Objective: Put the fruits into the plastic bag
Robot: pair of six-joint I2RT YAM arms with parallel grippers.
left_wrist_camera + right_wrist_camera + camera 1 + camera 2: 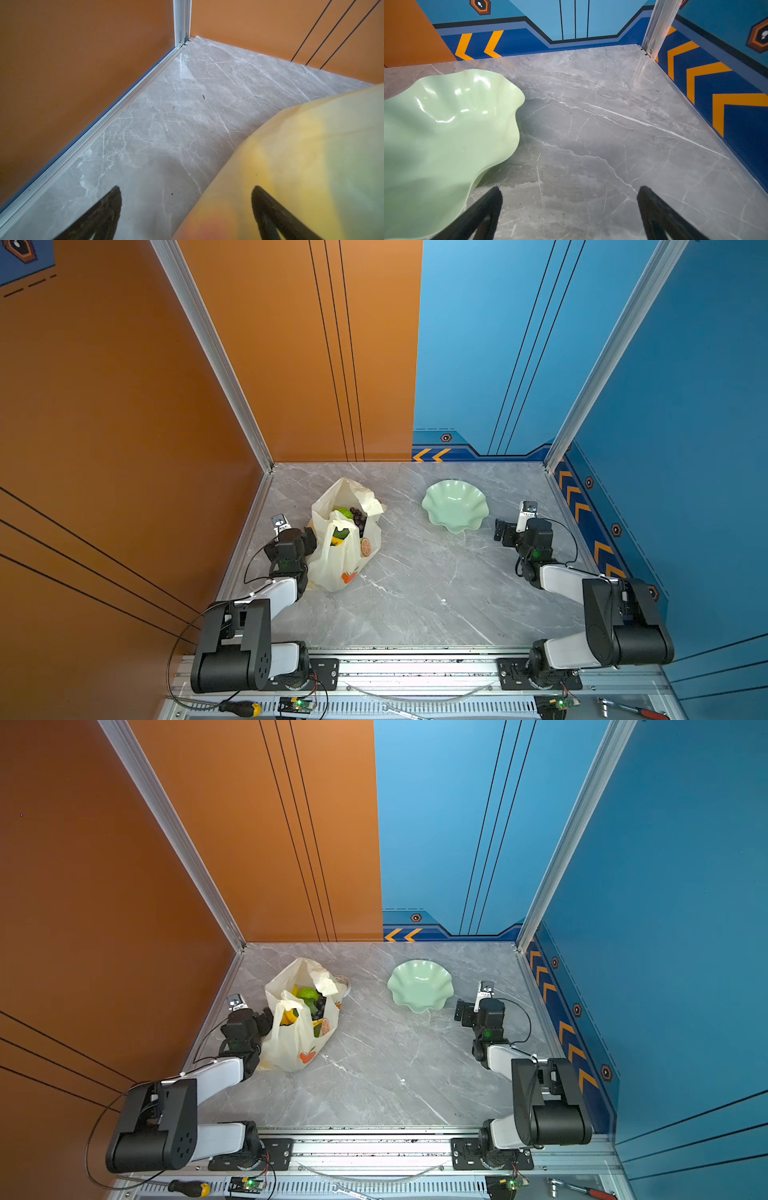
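Note:
The cream plastic bag (332,568) (286,1048) stands on the left of the marble table with its mouth open upward. Fruits lie inside it: a green one (344,513) (307,994), dark grapes (359,518) (319,1006) and yellow pieces (337,541) (286,1017). My left gripper (309,536) (264,1017) (186,191) is open right beside the bag's left side; the wrist view shows the bag (311,155) as a blurred yellow bulge behind one finger, with nothing held. My right gripper (500,531) (461,1011) (570,190) is open over bare table on the right.
A pale green wavy-rimmed dish (455,506) (419,984) (446,135) sits empty at the back right, just left of the right gripper. A small clear round thing (343,982) rests against the bag's far side. A screwdriver (241,708) and a red-handled tool (640,711) lie on the front rail.

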